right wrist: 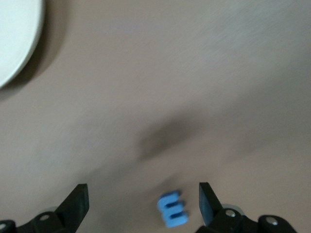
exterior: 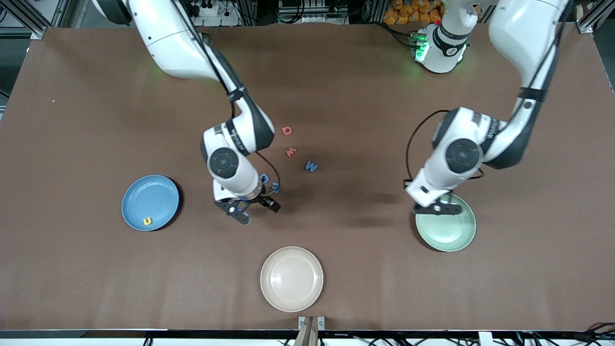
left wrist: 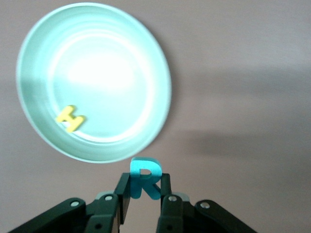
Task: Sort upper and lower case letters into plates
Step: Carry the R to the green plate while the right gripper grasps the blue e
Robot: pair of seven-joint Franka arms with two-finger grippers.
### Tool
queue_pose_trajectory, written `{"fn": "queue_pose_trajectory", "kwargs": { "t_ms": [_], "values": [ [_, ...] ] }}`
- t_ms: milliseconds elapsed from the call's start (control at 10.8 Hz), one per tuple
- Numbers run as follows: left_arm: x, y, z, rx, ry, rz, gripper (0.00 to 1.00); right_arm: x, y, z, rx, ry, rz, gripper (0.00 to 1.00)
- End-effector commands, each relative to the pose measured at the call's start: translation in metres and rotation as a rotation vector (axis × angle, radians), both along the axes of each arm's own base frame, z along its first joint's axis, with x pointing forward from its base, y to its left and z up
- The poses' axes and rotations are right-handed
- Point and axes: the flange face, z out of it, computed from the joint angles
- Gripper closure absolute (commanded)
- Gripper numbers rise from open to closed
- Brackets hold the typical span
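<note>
A teal letter R (left wrist: 144, 177) is pinched in the left hand (left wrist: 145, 194) at the green plate's (left wrist: 97, 150) rim — it should be released over the middle. The right hand (right wrist: 143, 200) is spread wide over a blue letter (right wrist: 172, 209) — centring is advised.

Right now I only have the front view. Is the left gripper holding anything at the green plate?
Observer: Yes. The left gripper is shut on a teal R, pinched between its fingers.
Operator: Anything in that plate? The arm blocks my view.
Observer: One yellow H lies in the mint plate, close to its rim.
Operator: And the other arm?
Observer: The right gripper is open above a blue E that lies flat on the table, not gripped.
</note>
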Motion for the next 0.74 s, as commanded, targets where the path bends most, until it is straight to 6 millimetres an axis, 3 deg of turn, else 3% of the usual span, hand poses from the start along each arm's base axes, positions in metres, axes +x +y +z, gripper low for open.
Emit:
{"fn": "queue_pose_trajectory", "kwargs": {
  "t_ms": [0, 276, 461, 553, 645],
  "values": [
    [0.008, 0.034, -0.011, -0.003, 0.01, 0.052, 1.0, -0.013, 0.012, -0.014, -0.009, -0.025, 0.102, 0.0],
    [0.018, 0.061, -0.032, -0.004, -0.003, 0.075, 1.0, -0.038, 0.007, -0.042, -0.042, -0.007, 0.267, 0.0],
    [0.028, 0.074, -0.036, 0.002, -0.012, 0.088, 0.97, -0.04, 0.007, -0.043, -0.044, -0.006, 0.287, 0.0],
    [0.034, 0.081, -0.039, -0.001, -0.013, 0.076, 0.88, -0.041, 0.009, -0.043, -0.045, -0.006, 0.291, 0.0],
    [0.037, 0.082, -0.044, -0.008, -0.01, 0.066, 0.69, -0.042, 0.01, -0.043, -0.043, -0.007, 0.29, 0.0]
  ]
}}
